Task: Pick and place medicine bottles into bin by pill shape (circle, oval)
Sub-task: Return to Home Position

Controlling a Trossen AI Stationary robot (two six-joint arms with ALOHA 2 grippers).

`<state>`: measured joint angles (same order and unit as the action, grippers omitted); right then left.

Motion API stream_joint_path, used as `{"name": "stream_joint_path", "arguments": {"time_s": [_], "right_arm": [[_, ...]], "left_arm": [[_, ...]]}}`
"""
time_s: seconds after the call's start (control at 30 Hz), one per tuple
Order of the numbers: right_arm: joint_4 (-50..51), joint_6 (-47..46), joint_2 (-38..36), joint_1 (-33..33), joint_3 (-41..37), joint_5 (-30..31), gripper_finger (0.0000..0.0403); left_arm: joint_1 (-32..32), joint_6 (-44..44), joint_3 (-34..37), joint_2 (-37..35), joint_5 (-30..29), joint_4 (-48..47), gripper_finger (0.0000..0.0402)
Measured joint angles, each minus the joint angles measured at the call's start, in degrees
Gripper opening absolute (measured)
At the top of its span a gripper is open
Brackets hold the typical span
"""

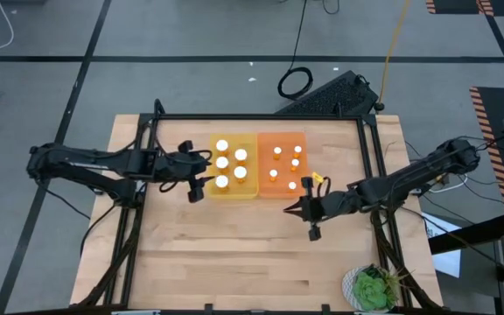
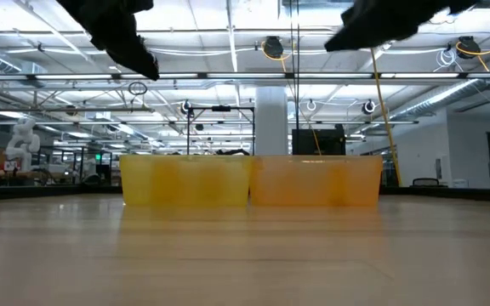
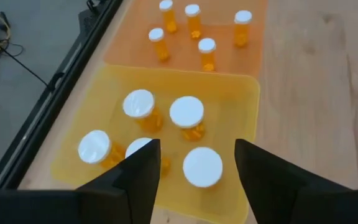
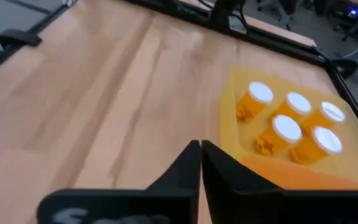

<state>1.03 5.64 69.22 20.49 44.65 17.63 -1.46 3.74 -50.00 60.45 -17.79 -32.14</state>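
Two bins stand side by side at the table's far middle: a yellow bin [image 1: 234,168] and an orange bin [image 1: 283,164]. Several large-capped medicine bottles [image 3: 186,113] stand upright in the yellow bin, and several small-capped ones [image 3: 206,51] stand upright in the orange bin. My left gripper [image 3: 194,171] hangs open above the yellow bin's near left part [image 1: 205,179], well above the bottles, touching nothing. My right gripper [image 1: 293,210] is shut and empty, just in front of the orange bin's near edge and raised off the table [image 4: 200,163].
A potted green plant [image 1: 374,289] sits at the table's near right corner. A black frame rail [image 1: 261,116] runs along the far edge, with a large dark object beyond. Bare wood [image 1: 234,254] stretches across the near half of the table.
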Motion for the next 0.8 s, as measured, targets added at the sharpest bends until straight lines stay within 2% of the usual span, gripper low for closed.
{"name": "stream_joint_path", "arguments": {"time_s": [0.17,0.3,0.4,0.5,0.6,0.73,0.8], "right_arm": [[-4.9,2.1,-7.9,-3.1,-7.9,-6.1,0.0014],[-9.9,4.7,-14.9,-6.3,-14.1,-10.5,0.0002],[-13.3,6.7,-19.5,-8.4,-18.4,-13.4,0.0002],[-14.5,8.4,-23.4,-10.3,-21.7,-14.6,0.0001],[-14.5,9.9,-26.9,-12.1,-24.4,-14.9,0.0001],[-15.1,11.9,-30.2,-14.6,-27.4,-14.9,0.0001],[-17.4,12.2,-31.3,-15.7,-29.4,-15.0,0.0000]], "left_arm": [[-2.1,1.6,0.0,0.1,-1.4,1.7,0.0187],[-6.2,2.7,0.5,0.1,-7.4,4.1,0.0165],[-9.0,0.8,3.5,0.1,-10.9,10.1,0.0145],[-10.8,-4.1,8.1,-1.2,-12.1,19.2,0.0125],[-11.1,-7.4,12.8,-2.6,-10.8,27.4,0.0109],[-10.7,-8.8,16.2,-3.6,-11.2,30.5,0.0098],[-10.4,-9.1,16.8,-3.6,-11.1,28.3,0.0099]]}}
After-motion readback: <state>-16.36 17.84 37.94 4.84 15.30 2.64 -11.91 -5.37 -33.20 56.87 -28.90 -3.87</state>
